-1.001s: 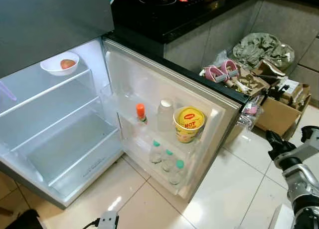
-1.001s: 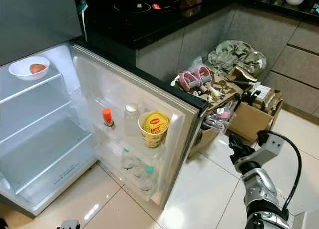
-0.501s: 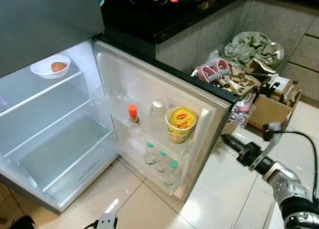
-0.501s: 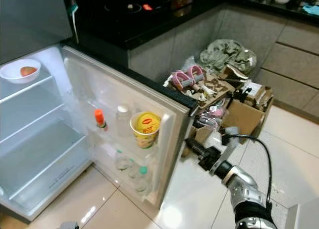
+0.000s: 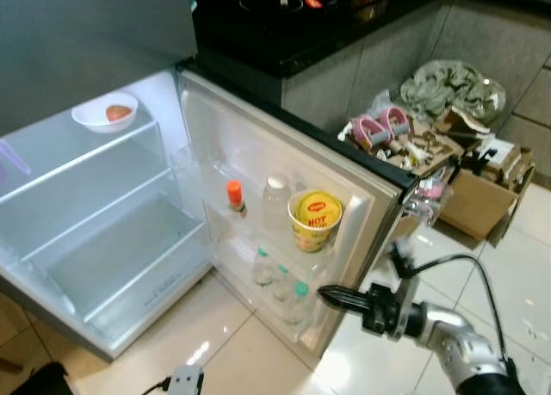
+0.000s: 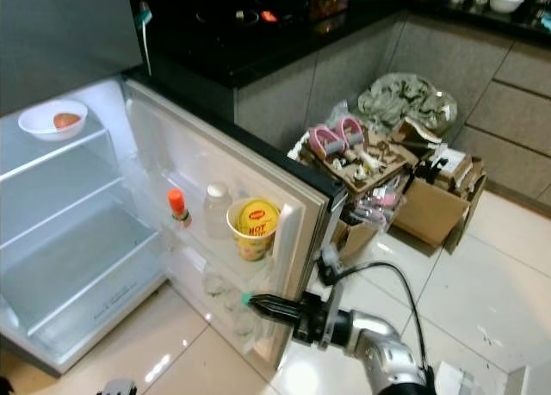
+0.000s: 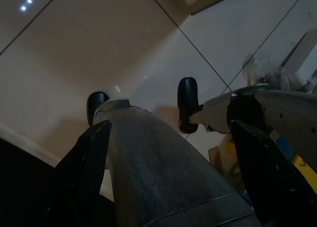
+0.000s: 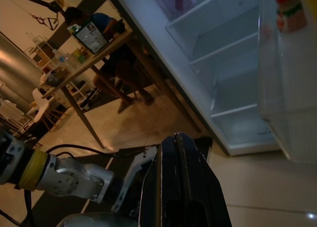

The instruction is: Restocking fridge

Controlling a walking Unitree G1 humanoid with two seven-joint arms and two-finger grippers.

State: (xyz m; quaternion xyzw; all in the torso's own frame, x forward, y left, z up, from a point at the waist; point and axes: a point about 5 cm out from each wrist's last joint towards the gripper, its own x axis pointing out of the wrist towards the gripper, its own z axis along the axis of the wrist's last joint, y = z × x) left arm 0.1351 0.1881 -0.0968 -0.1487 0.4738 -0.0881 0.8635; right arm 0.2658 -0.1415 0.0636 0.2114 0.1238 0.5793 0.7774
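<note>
The fridge door (image 5: 258, 145) stands wide open, and everything here sits around it. On its upper rack are an orange-capped bottle (image 5: 234, 196), a white-capped bottle (image 5: 276, 199) and a yellow noodle cup (image 5: 315, 219); on the rack below them stand small water bottles (image 5: 282, 283) with green caps. Deep inside the fridge, away from the door, a white bowl (image 5: 104, 112) holding something reddish rests on the top shelf. The right gripper (image 5: 334, 298) reaches toward the door's outer edge, level with the lower rack, its fingers pressed together, seemingly empty, though the view is soft. The left gripper (image 7: 143, 108) hangs over floor tiles, fingers apart.
</note>
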